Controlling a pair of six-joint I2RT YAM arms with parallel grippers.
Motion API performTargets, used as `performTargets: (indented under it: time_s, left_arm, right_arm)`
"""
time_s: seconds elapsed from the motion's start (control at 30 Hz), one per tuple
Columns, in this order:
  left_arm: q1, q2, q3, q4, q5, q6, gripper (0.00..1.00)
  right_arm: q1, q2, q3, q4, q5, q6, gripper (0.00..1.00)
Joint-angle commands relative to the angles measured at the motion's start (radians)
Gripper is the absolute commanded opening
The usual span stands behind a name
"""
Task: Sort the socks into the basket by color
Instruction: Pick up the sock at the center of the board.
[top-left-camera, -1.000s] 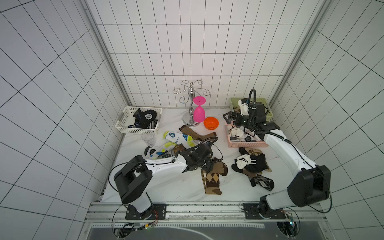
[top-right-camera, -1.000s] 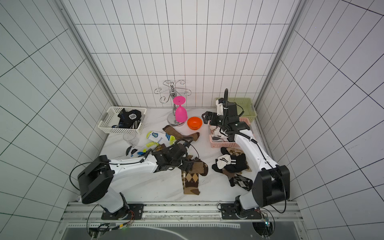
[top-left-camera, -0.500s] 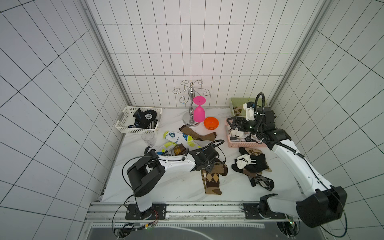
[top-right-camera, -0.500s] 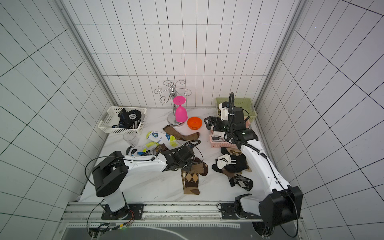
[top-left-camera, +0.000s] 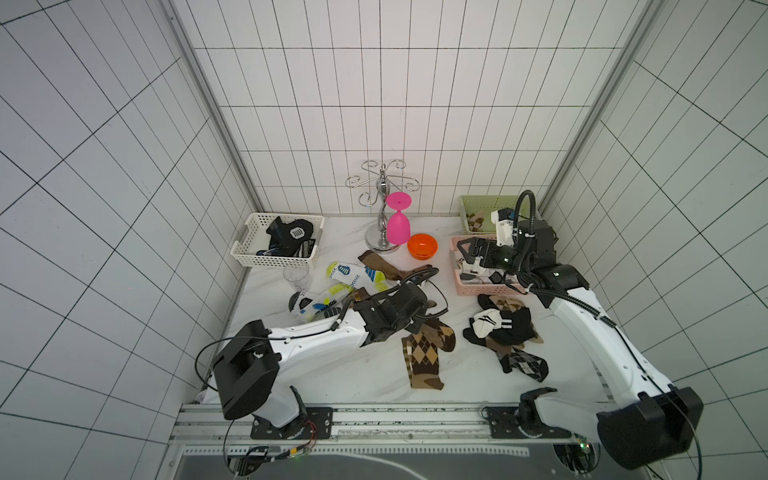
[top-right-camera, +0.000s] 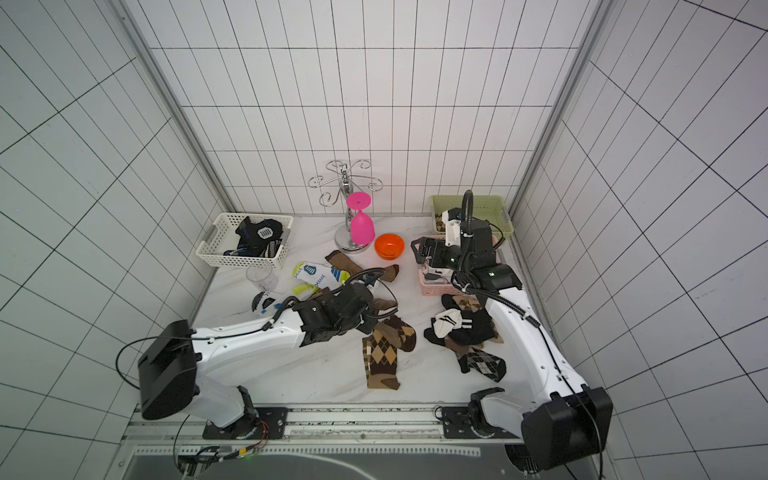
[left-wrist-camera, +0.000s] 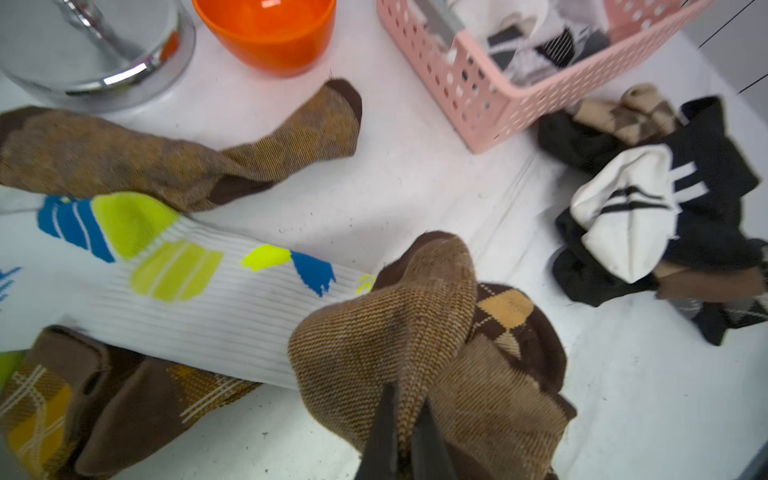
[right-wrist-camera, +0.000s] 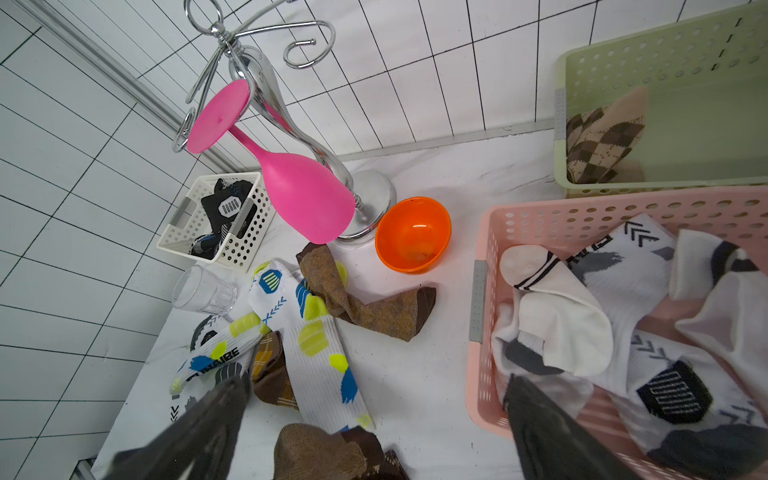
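Counter (top-left-camera: 353, 378): white marble, carrying everything. Left arm (top-left-camera: 316, 336) is reaching from the front left corner toward the middle. Right arm (top-left-camera: 582, 316) is stretching along the right edge toward the back.

Baskets: the white basket (top-left-camera: 266, 259) is sitting in the back left corner with black socks (top-left-camera: 289, 235) inside. The green basket (top-left-camera: 471, 203) is occupying the back right corner and holding a tan argyle sock (right-wrist-camera: 602, 141). The pink basket (top-left-camera: 478, 289) is standing just in front of it, filled with white sport socks (right-wrist-camera: 582, 316).

Loose socks: a mixed black, white and tan heap (top-left-camera: 505, 328) is lying near the right edge, in front of the pink basket. Yellow-blue printed socks (top-left-camera: 349, 274) are sprawling left of centre. A brown argyle sock (top-left-camera: 424, 361) is lying toward the front edge.

Left gripper (left-wrist-camera: 406, 397): clenched, with its fingers (left-wrist-camera: 384, 419) pinching a fold of a brown ribbed sock (left-wrist-camera: 386, 332) at mid-counter. That sock is bunching over the argyle one.

Right gripper (right-wrist-camera: 379, 380): spread wide and grasping nothing. It is hovering at the pink basket's wall, with one finger above the white sport socks and the other above the counter.
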Motion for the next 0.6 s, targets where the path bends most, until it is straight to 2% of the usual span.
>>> performTargets:
  time_s: [0.0, 0.2, 0.33, 0.57]
  left_arm:
    - [-0.003, -0.065, 0.044, 0.018, -0.013, 0.01, 0.0]
    - [0.013, -0.164, 0.076, 0.075, 0.024, 0.018, 0.0]
    - [0.054, -0.198, 0.105, 0.094, 0.085, 0.008, 0.0]
    - [0.087, -0.222, 0.129, 0.142, 0.156, 0.04, 0.0]
  right_arm:
    - [-0.005, -0.014, -0.056, -0.023, -0.082, -0.011, 0.96]
    - [0.001, -0.024, -0.079, 0.008, -0.324, -0.025, 0.86]
    - [0.009, -0.026, -0.086, 0.041, -0.483, -0.001, 0.86]
    - [0.042, -0.031, -0.108, 0.175, -0.654, 0.052, 0.89]
